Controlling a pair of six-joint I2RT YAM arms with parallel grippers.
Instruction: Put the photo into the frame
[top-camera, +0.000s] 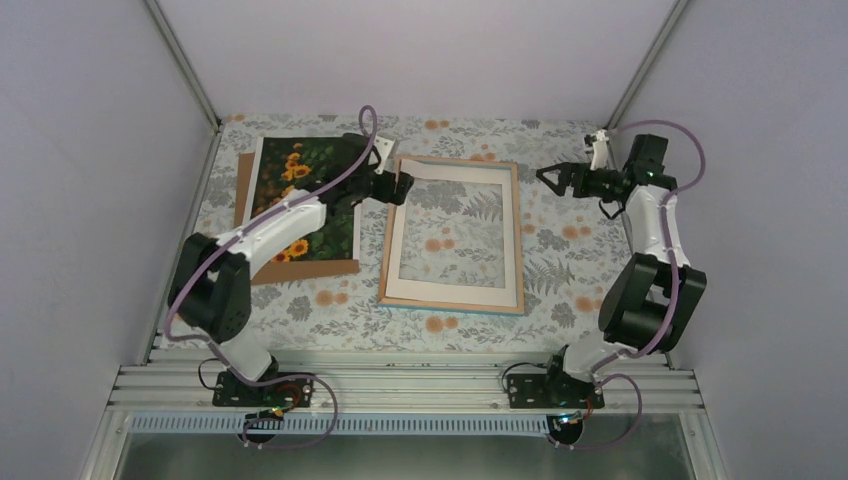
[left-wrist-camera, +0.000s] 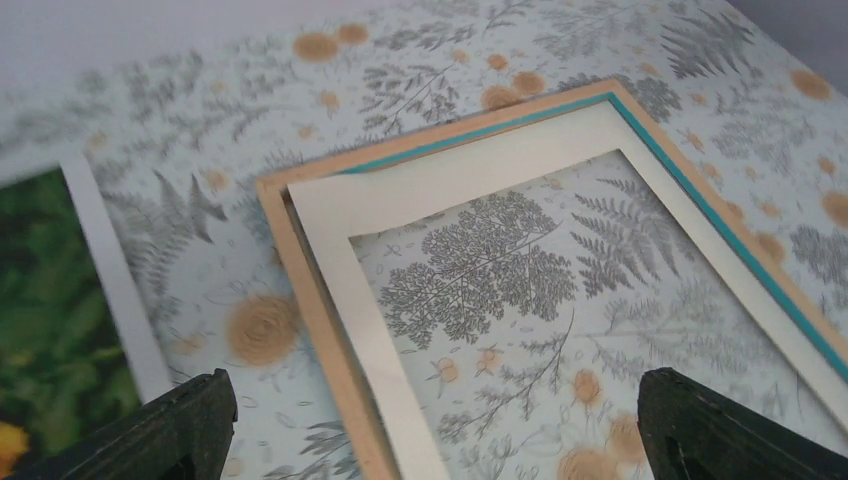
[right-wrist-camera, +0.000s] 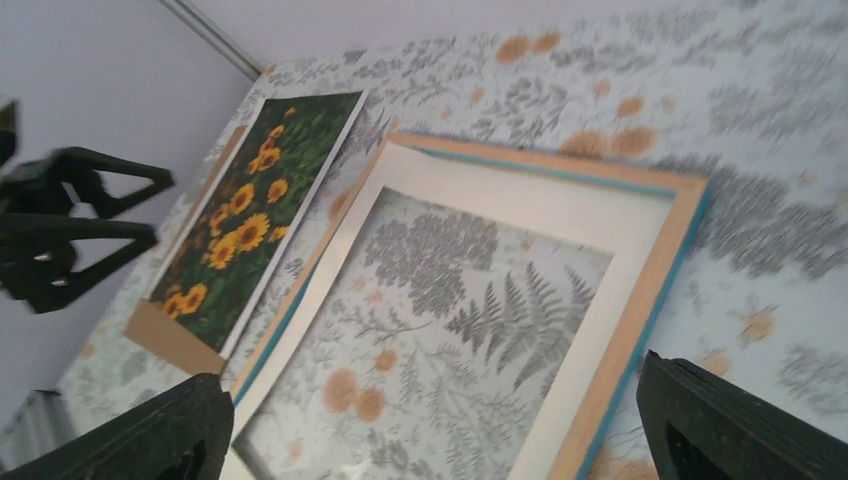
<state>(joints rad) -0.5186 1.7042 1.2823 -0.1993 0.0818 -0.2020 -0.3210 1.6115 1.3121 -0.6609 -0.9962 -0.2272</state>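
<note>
The photo (top-camera: 300, 195) of sunflowers lies face up at the far left on a brown backing board (top-camera: 305, 268). It also shows in the right wrist view (right-wrist-camera: 250, 215) and at the left edge of the left wrist view (left-wrist-camera: 45, 320). The frame (top-camera: 452, 301) lies flat at the centre, pale wood up with a teal edge showing (left-wrist-camera: 300, 290) (right-wrist-camera: 640, 300). A white border sheet (top-camera: 400, 250) rests slightly askew in it (left-wrist-camera: 370, 330). My left gripper (top-camera: 398, 187) is open and empty over the frame's far left corner (left-wrist-camera: 430, 440). My right gripper (top-camera: 548, 177) is open and empty, right of the frame (right-wrist-camera: 430, 430).
The table (top-camera: 560, 250) has a floral cloth. Grey walls with metal posts close the left, far and right sides. The backing board shows in the right wrist view (right-wrist-camera: 165, 340). An aluminium rail (top-camera: 400, 385) carries both arm bases at the near edge.
</note>
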